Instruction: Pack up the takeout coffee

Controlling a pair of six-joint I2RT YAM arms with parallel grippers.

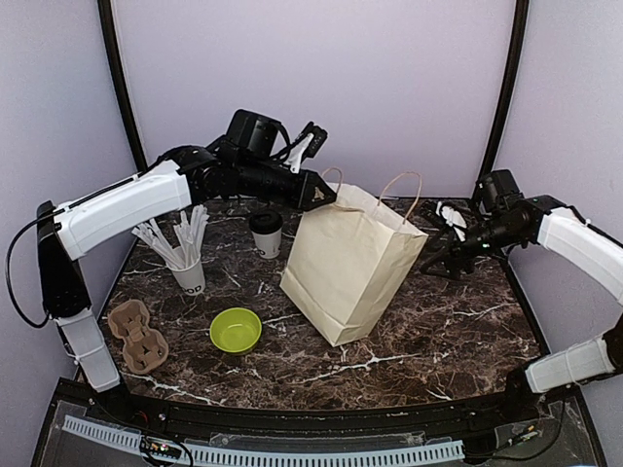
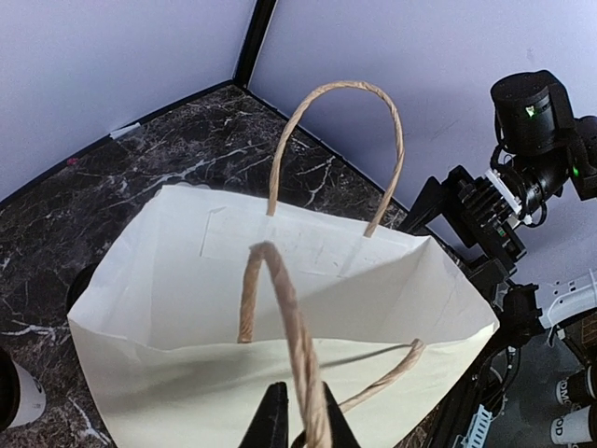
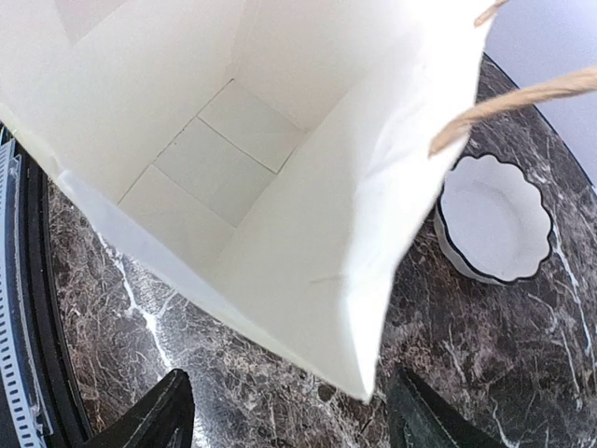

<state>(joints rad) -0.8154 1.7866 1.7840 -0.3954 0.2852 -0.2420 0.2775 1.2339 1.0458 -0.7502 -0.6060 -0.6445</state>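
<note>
pinching bag handle (image 2: 280,299), left pincer (image 2: 303,431)

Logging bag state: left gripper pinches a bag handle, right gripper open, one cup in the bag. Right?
No cup inside: the right wrist view looks into the paper bag and its floor is bare. A lidded cup stands outside it. Left gripper pinches a handle; right gripper is open.

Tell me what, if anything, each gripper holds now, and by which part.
The left gripper is shut on one twisted handle of the paper bag. The right gripper is open, holding nothing.
</note>
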